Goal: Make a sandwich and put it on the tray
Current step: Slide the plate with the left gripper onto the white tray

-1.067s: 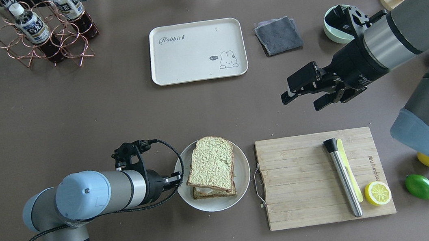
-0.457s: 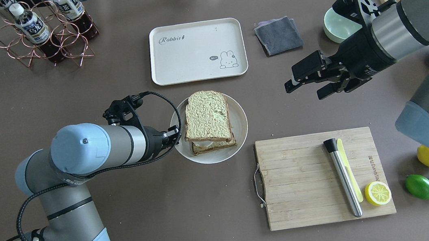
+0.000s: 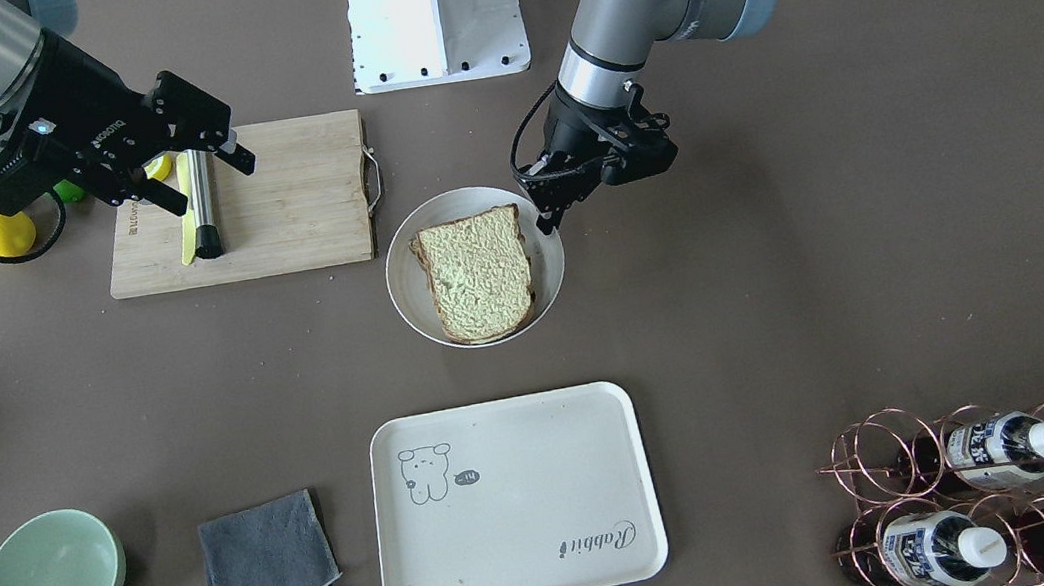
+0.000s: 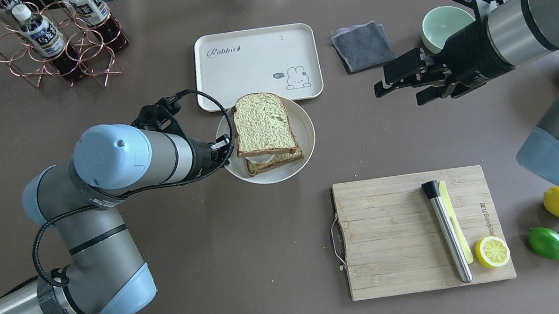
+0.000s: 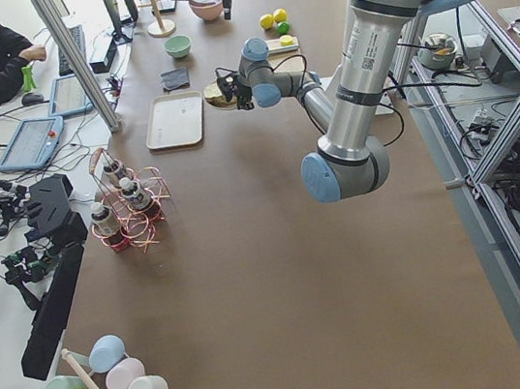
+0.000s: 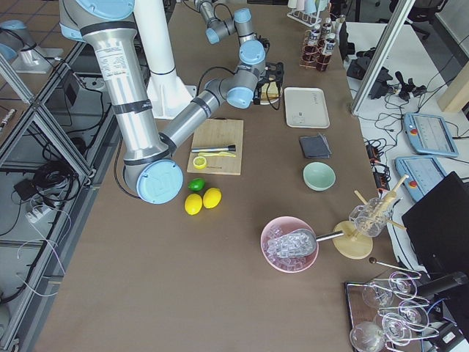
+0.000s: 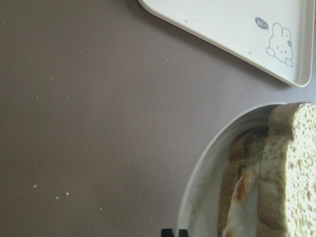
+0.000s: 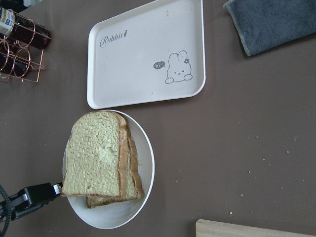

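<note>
The sandwich (image 4: pixel 260 124), two bread slices with egg white showing between them, lies on a round white plate (image 4: pixel 282 177). My left gripper (image 4: pixel 225 150) is shut on the plate's left rim and holds the plate just in front of the tray (image 4: pixel 247 65), which has nothing on it. In the front-facing view the sandwich (image 3: pixel 477 274), plate (image 3: pixel 405 288), left gripper (image 3: pixel 545 219) and tray (image 3: pixel 532 524) show too. The left wrist view shows the plate rim (image 7: pixel 197 192), sandwich (image 7: pixel 286 163) and tray corner (image 7: pixel 237 24). My right gripper (image 4: pixel 399 97) is open and empty, raised at the right.
A wooden cutting board (image 4: pixel 390 234) carries a steel muddler (image 4: pixel 449 237) and a lemon half (image 4: pixel 492 252). A grey cloth (image 4: pixel 363 45) and a green bowl (image 4: pixel 442 27) lie right of the tray. A copper bottle rack (image 4: pixel 58 45) stands far left. Lemons and a lime (image 4: pixel 547 242) lie at the right.
My left gripper has carried the plate with the sandwich away from the robot, from beside the cutting board up to the tray's near edge. My right gripper has moved a little forward, away from the robot.
</note>
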Available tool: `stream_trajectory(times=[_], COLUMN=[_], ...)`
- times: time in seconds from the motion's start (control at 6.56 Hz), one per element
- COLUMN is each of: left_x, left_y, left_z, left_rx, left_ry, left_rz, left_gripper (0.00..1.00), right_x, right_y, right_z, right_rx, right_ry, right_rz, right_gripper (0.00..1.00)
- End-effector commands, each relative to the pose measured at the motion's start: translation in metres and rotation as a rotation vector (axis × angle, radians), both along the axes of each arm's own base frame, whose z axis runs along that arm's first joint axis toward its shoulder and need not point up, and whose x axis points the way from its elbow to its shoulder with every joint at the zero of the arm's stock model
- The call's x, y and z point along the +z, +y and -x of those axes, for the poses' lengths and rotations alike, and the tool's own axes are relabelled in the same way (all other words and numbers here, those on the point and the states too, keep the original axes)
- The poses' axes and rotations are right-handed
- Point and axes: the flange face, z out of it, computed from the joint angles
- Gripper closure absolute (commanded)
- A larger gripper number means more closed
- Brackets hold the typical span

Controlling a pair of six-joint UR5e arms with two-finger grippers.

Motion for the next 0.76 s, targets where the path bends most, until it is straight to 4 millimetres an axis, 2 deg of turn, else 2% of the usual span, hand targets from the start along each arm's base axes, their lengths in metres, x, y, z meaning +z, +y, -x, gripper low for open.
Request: stream_trajectory(times=[0.0, 0.15, 0.3, 0.61], left_x=[-0.012, -0.017, -0.023, 0.007], left_y=[-0.041, -0.069, -0.096, -0.154], left_z=[-0.009, -0.023, -0.028, -0.043], left_rx=[-0.069, -0.105, -0.137, -0.195], left_ry=[0.008, -0.002, -0.002, 0.013], left_rz=[0.055, 0.09, 0.107, 0.122], left_gripper=[1.0, 1.0, 1.0, 1.0], right_x=[0.006, 0.009, 0.008, 0.007], right_y=[-0.02, -0.028, -0.035, -0.042], right_z=[-0.004, -0.004, -0.002, -0.006], right_rx=[0.079, 0.124, 0.156, 0.184], right_ry=[0.028, 0.044, 0.053, 0.05], right_rz=[-0.002, 0.001, 0.002, 0.02], right_gripper=[0.01, 0.01, 0.01, 0.01])
